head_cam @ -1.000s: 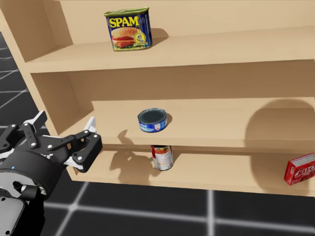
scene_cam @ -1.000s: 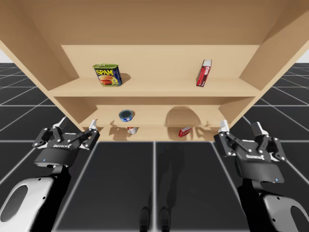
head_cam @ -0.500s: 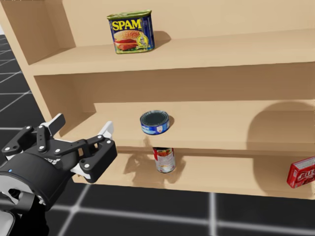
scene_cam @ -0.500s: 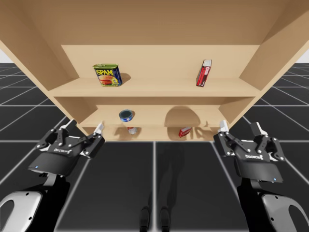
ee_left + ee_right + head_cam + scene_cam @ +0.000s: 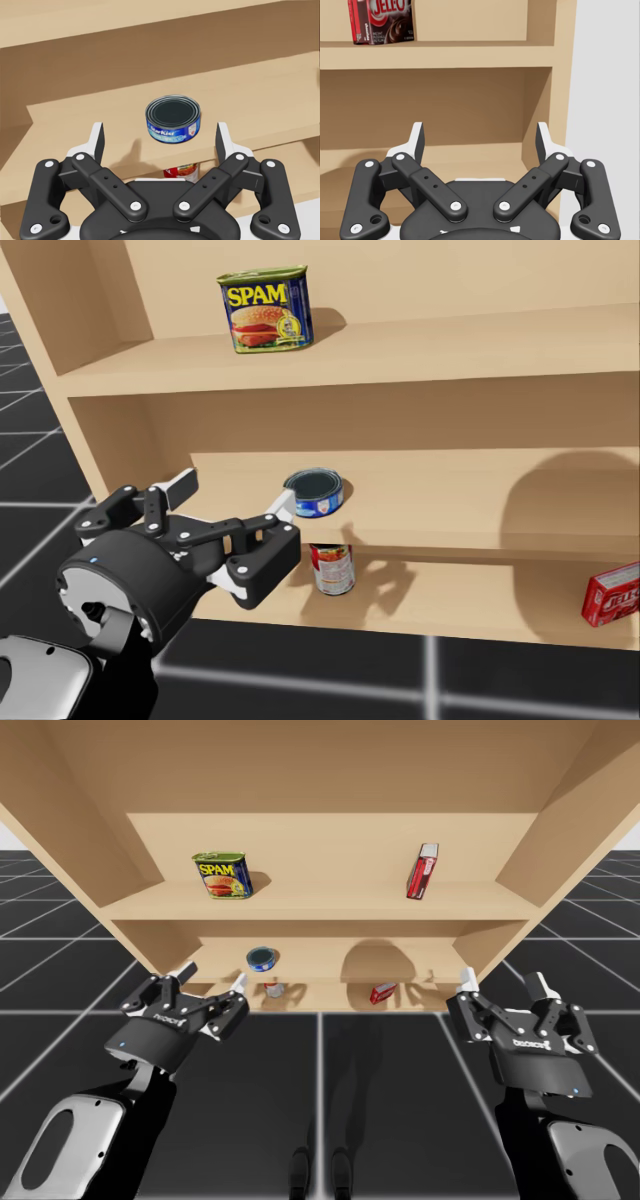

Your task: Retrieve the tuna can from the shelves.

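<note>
Fingers spread on my left gripper (image 5: 213, 976), squat blue round tuna can (image 5: 172, 120) at twelve o'clock on middle wooden shelf (image 5: 260, 97). Push straight in, straddle it evenly, then squeeze. Right gripper (image 5: 499, 980) likewise spread.

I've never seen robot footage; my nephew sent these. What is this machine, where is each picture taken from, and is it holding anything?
It is a simulated humanoid robot: two arms, each with a two-finger gripper. One picture is from a fixed camera above, one from its head, two from its hands. Before it stand wooden shelves. The top shelf carries a blue-and-green rectangular can and a red box; the middle one the tuna can, low, round and blue; the bottom one a red-and-white can and a second red box. The left gripper is open, the tuna can ahead of its fingers, not gripped. The right gripper is open too, near the shelves' right end. Nothing is held.
</note>
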`<action>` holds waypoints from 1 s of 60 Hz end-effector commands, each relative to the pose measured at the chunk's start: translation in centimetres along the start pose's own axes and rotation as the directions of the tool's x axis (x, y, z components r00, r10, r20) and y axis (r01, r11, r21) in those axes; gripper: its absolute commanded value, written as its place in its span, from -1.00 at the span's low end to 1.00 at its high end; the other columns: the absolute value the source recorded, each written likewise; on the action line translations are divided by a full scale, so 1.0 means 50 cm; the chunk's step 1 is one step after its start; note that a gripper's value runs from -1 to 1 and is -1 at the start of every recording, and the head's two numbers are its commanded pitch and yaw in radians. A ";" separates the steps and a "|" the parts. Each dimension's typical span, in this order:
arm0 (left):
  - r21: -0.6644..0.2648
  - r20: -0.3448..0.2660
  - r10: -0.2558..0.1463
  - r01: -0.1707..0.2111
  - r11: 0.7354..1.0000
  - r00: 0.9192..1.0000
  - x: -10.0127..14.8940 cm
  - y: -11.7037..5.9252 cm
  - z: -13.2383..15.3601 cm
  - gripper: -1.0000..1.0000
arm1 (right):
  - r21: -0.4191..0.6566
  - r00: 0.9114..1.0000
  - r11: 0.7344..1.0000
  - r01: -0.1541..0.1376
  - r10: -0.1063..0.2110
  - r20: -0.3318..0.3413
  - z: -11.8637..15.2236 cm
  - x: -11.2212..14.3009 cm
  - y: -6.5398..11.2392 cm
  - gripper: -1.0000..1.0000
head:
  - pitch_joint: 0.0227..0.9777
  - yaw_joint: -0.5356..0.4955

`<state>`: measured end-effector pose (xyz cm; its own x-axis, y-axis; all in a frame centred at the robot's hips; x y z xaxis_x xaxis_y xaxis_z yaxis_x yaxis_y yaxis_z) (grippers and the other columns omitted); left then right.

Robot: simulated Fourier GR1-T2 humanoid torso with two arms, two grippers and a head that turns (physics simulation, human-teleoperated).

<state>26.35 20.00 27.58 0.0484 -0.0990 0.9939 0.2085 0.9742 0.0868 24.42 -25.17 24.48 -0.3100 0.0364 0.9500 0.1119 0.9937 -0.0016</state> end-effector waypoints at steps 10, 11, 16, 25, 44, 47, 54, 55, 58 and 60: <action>-0.015 -0.052 -0.006 0.005 1.000 0.999 -0.021 -0.025 -0.083 -1.00 | -0.004 1.000 1.000 -0.004 0.004 0.007 -0.001 0.003 -0.005 -1.00 | 0.15 0.46; -0.019 -0.054 -0.003 0.002 1.000 0.999 -0.022 -0.026 -0.086 -1.00 | -0.004 1.000 1.000 -0.004 0.004 0.007 0.000 0.003 -0.005 -1.00 | 0.15 0.46; -0.025 -0.072 -0.001 -0.001 1.000 0.997 -0.028 -0.029 -0.107 -1.00 | -0.004 1.000 1.000 -0.003 0.003 0.007 0.000 0.003 -0.006 -1.00 | 0.15 0.46; -0.046 -0.108 0.039 -0.044 0.998 0.993 -0.041 -0.024 -0.155 -1.00 | -0.005 1.000 1.000 -0.002 0.002 0.007 0.000 0.004 -0.008 -1.00 | 0.15 0.45; -0.046 -0.167 0.055 -0.063 0.997 0.984 -0.073 -0.008 -0.239 -1.00 | -0.009 1.000 1.000 -0.002 0.002 0.009 -0.001 0.006 -0.011 -1.00 | 0.15 0.44; -0.044 -0.166 0.058 -0.067 0.997 0.984 -0.076 -0.007 -0.248 -1.00 | -0.009 1.000 1.000 -0.001 0.001 0.010 -0.001 0.006 -0.012 -1.00 | 0.16 0.44; -0.042 -0.169 0.054 -0.062 0.997 0.984 -0.080 -0.007 -0.267 -1.00 | -0.009 1.000 1.000 -0.001 0.001 0.010 -0.001 0.007 -0.013 -1.00 | 0.16 0.43; -0.038 -0.171 0.050 -0.057 0.998 0.984 -0.081 -0.007 -0.273 -1.00 | -0.009 1.000 1.000 -0.001 0.001 0.010 -0.001 0.007 -0.013 -1.00 | 0.16 0.43; -0.039 -0.177 0.057 -0.065 0.997 0.983 -0.083 -0.007 -0.280 -1.00 | -0.009 1.000 1.000 -0.001 0.001 0.010 -0.001 0.006 -0.013 -1.00 | 0.16 0.43; -0.034 -0.182 0.051 -0.059 0.998 0.982 -0.085 -0.007 -0.284 -1.00 | -0.009 1.000 1.000 -0.001 0.001 0.010 -0.001 0.006 -0.013 -1.00 | 0.16 0.43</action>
<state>38.65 17.35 22.95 0.2233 -0.0790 0.9715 0.2441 0.9695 0.0227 24.33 -25.77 24.79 -0.3190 0.0388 0.9470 0.1207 0.9927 0.0000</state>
